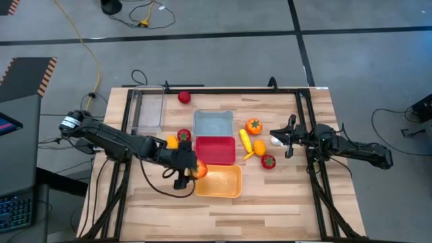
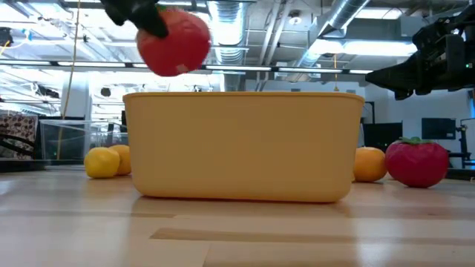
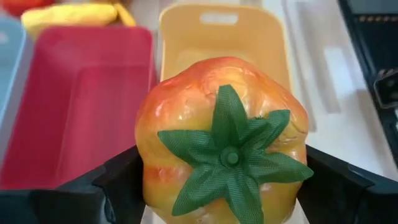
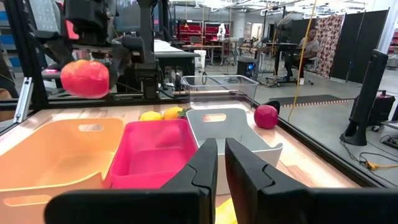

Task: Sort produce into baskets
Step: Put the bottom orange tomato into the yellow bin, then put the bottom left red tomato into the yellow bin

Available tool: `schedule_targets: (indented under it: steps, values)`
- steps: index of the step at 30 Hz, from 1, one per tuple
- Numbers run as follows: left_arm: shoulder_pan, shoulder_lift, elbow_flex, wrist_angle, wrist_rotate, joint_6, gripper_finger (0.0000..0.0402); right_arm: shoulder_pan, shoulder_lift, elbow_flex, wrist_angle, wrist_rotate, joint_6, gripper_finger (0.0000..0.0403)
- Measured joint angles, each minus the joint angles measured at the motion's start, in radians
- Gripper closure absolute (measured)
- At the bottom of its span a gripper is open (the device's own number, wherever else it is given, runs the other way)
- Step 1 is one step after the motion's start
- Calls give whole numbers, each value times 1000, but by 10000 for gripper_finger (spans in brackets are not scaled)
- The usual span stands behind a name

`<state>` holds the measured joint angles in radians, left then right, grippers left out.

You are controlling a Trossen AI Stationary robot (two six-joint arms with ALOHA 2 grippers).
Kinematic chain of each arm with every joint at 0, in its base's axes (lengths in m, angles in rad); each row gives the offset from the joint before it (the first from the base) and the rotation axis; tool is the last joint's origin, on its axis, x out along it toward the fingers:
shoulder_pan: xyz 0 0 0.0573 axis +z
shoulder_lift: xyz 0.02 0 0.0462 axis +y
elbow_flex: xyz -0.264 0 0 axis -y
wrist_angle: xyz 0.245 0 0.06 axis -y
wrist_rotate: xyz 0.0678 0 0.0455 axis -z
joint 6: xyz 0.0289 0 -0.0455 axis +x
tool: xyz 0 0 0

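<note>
Early in the sort, by the look of it — all three small tubs still appear empty. Left gripper [image 1: 191, 170] clenched on a glossy orange-red toy tomato with a green fabric stem [image 3: 222, 137], held in the air at the far-left corner of the orange rectangular plastic tub [image 1: 219, 181], not yet let go. Right gripper [image 4: 220, 163] waiting over the table's right side, fingers nearly closed with a thin gap, nothing between them. Red plastic tub [image 1: 215, 149] and pale blue-grey tub [image 1: 213, 123] bare inside; long clear tray [image 1: 149, 110] at the far left, contents hard to make out. Left to sort — a red tomato [image 1: 184, 97] at the far edge, another [image 1: 268, 161] on the right, an orange green-stemmed piece [image 1: 254, 125], a long yellow piece [image 1: 245, 139], lemons beside the red tub.
</note>
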<state>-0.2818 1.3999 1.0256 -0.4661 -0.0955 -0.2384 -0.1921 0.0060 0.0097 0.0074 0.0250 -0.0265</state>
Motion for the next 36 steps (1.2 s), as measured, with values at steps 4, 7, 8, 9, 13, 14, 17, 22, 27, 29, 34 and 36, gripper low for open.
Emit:
schedule_targets:
  steps: [4,7,8,9,13,14,17,22,27,29,34,36]
  values:
    - [-4,71,-1,62,3,5,87,0,0,0,1,0,0,342]
    - [-5,137,-1,113,45,8,87,0,0,0,1,0,0,342]
    - [-5,157,-1,121,57,9,86,0,0,0,1,0,0,342]
    - [-5,175,-2,130,67,9,86,0,0,0,0,0,0,342]
    - [-5,229,-2,162,93,27,86,0,0,0,0,0,0,342]
    - [-5,235,-2,174,96,35,86,0,0,0,0,0,0,342]
    - [-5,238,-2,187,95,64,85,0,0,0,0,0,0,342]
    - [12,238,-2,196,92,69,68,0,0,0,0,0,0,342]
    - [42,238,-2,192,150,59,26,0,0,0,0,0,0,342]
    - [55,238,-2,191,175,74,10,0,0,0,0,0,0,342]
    - [94,205,-2,181,220,131,9,0,0,0,0,0,0,342]
    - [115,164,-2,168,222,159,10,0,0,0,0,0,0,342]
